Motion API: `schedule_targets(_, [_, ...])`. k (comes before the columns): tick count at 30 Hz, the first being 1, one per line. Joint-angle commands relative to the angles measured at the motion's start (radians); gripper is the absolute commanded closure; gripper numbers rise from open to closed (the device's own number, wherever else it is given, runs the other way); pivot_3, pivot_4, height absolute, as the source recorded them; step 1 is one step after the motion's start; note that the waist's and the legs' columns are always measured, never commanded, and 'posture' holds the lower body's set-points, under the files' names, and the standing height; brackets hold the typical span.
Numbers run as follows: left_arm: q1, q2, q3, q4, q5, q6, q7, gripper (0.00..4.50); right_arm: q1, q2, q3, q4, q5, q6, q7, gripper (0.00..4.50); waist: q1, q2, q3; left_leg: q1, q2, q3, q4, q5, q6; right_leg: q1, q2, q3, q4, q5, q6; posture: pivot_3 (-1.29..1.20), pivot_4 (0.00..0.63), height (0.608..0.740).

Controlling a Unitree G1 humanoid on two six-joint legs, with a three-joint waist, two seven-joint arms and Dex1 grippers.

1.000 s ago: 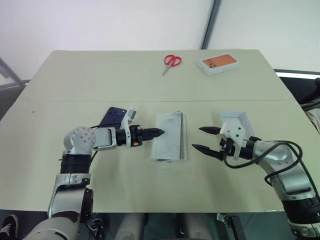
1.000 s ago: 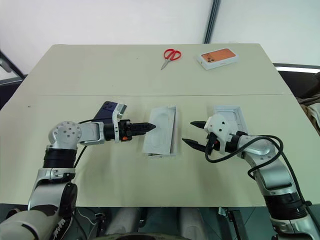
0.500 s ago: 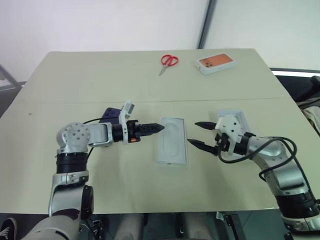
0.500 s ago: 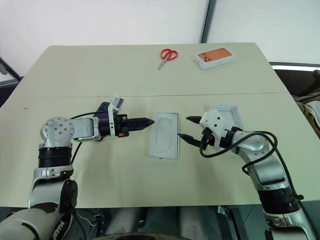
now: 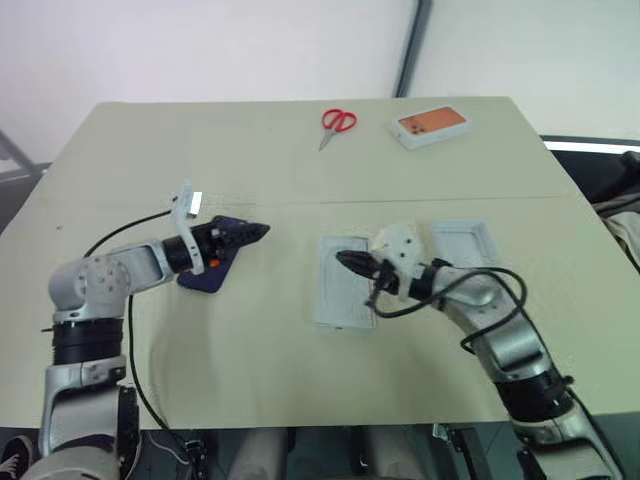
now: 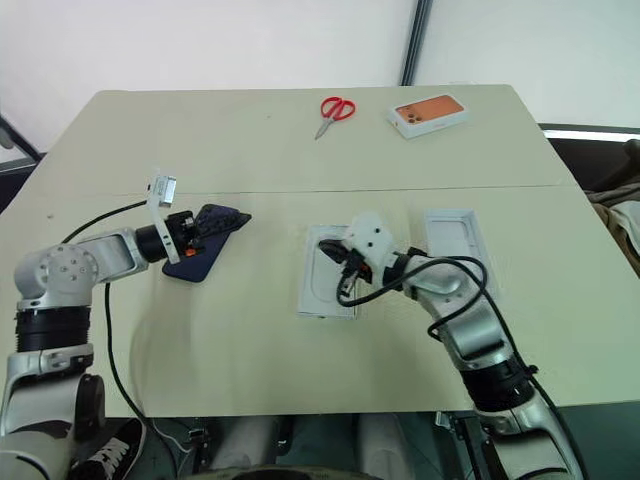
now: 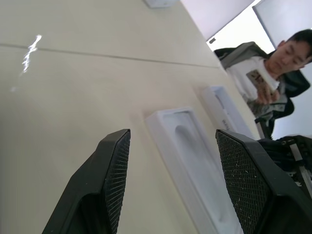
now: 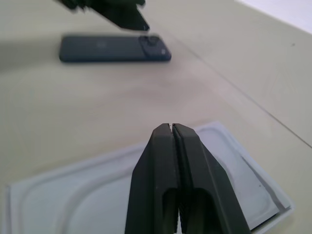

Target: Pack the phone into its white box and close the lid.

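The dark navy phone lies flat on the table at the left, and in the right wrist view the phone shows its camera corner. My left gripper hovers open over the phone's far end, nothing between its fingers. The white box sits mid-table, and its open white tray has an oval recess. My right gripper is shut with its tips over the box's far end, holding nothing. The lid lies to the right of the box, hollow side up.
Red-handled scissors and a white box with an orange phone picture lie at the table's far edge. A seated person is beyond the table's right side. A seam crosses the tabletop behind the work area.
My right gripper swung left from beside the lid to above the box and shut. My left gripper drew back left from the box to above the phone, staying open.
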Motion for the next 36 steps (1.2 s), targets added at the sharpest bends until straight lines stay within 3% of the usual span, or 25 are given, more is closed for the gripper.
schedule_targets(1, [0.004,0.005,0.022,-0.034,-0.003,-0.019,-0.01,1.54,-0.021,0.007,0.048,0.016,-0.07,-0.027,-0.011,4.44,0.002,0.0,0.0,0.0,0.0,-0.001,0.0,0.0,0.0,0.0,0.0,0.0,0.0,0.0,0.0,0.0,0.15,0.74])
schedule_targets(11, [0.063,-0.002,0.048,-0.057,-0.015,-0.02,0.0,1.54,-0.021,-0.045,0.132,0.109,-0.207,-0.091,0.043,4.44,-0.002,0.0,0.0,0.001,0.001,-0.001,0.0,0.001,-0.001,0.001,0.001,-0.001,0.001,0.0,-0.001,0.0,0.15,0.74])
schedule_targets(28, [0.054,0.001,0.043,-0.011,0.003,-0.021,-0.011,1.54,-0.091,0.054,-0.004,-0.018,-0.076,0.051,0.041,4.44,-0.003,0.0,0.0,0.001,0.001,-0.001,0.0,0.001,-0.001,0.0,0.0,0.0,0.002,0.001,-0.001,0.0,0.15,0.74])
schedule_targets(36, [-0.006,0.085,0.068,0.116,0.041,-0.044,-0.042,1.54,-0.152,0.089,-0.038,0.001,-0.017,0.063,0.041,4.44,-0.007,0.0,0.0,0.001,0.001,-0.001,0.0,0.001,-0.001,0.0,0.001,0.0,0.002,0.001,-0.001,0.0,0.15,0.74])
